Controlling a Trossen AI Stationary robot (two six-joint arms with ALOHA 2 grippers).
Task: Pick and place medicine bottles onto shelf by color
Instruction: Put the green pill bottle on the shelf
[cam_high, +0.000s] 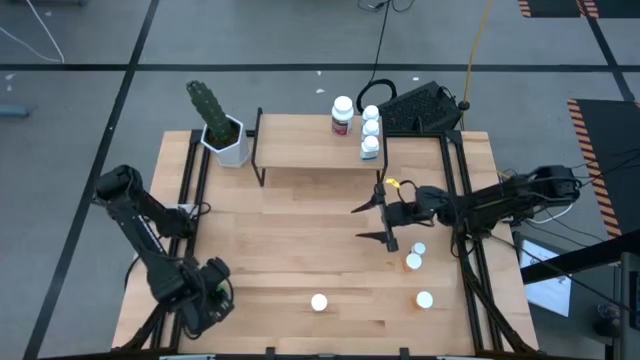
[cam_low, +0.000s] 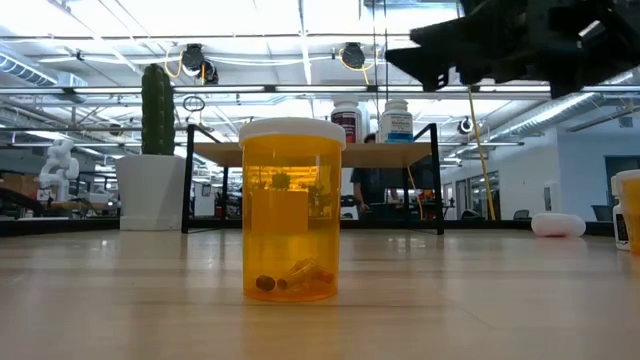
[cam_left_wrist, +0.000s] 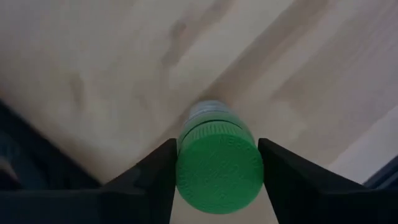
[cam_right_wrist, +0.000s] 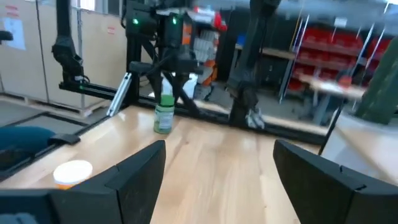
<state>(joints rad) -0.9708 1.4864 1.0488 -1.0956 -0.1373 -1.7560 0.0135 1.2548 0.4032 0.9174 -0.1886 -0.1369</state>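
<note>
A clear bottle with a green cap (cam_left_wrist: 217, 168) hangs above the table near its front left corner; the right wrist view shows it far off as the green bottle (cam_right_wrist: 163, 115). My left gripper (cam_left_wrist: 217, 186) points down over it, shut on its cap; from above, my left gripper (cam_high: 208, 290) hides the bottle. My right gripper (cam_high: 368, 222) hovers level and open over the table's middle right, with nothing between its fingers. An orange bottle (cam_high: 319, 302) stands near the front edge. The shelf (cam_high: 310, 152) at the back carries a dark red bottle (cam_high: 343, 115) and blue-white bottles (cam_high: 371, 132). My left gripper pinches the green cap's round side (cam_left_wrist: 180, 165) between its two fingers (cam_left_wrist: 155, 180), one on each side. The fingers come from above, pointing down. The bottle hangs upright with its base (cam_right_wrist: 163, 129) off the table.
A white pot with a cactus (cam_high: 225, 135) stands left of the shelf. Three more white-capped bottles (cam_high: 414, 262) stand right of centre near the front, close under my right arm. Black frame rails (cam_high: 470, 270) run along the table's sides. Bare wood lies between the two grippers.
</note>
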